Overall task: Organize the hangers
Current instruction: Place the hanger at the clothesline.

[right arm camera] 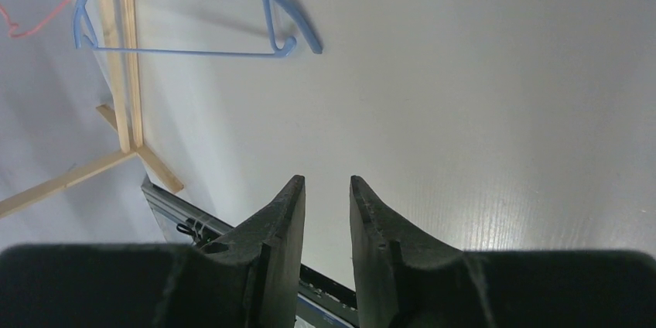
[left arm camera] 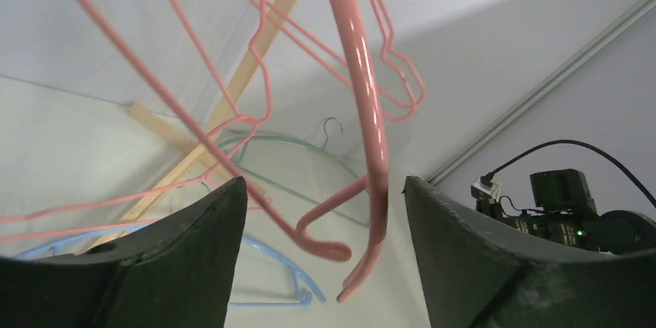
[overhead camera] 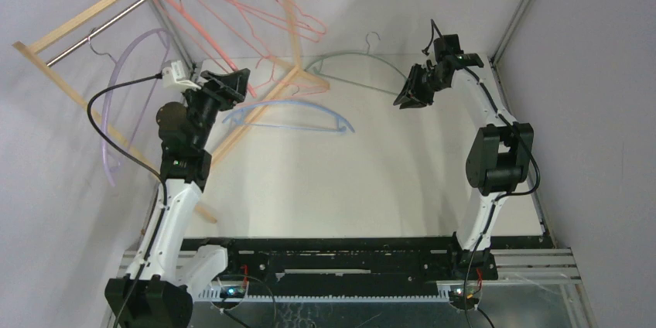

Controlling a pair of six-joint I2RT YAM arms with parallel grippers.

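Up by the rod (overhead camera: 116, 15), my left hand (left arm camera: 323, 189) stands wide around the thick pink hanger (left arm camera: 363, 96), not gripping it. My right hand (right arm camera: 326, 185) is narrow and empty. The blue hanger (right arm camera: 178, 52) and green hanger (overhead camera: 363, 56) lie on the surface (overhead camera: 387, 173), not yet hung.

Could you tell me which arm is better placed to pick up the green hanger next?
Right, probably: the right gripper hangs empty by the green hanger, while the left gripper stands open among the pink hangers by the wooden rack.

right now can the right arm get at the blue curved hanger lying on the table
Probably yes: bare table lies between the right gripper and the blue curved hanger, and its jaws are empty.
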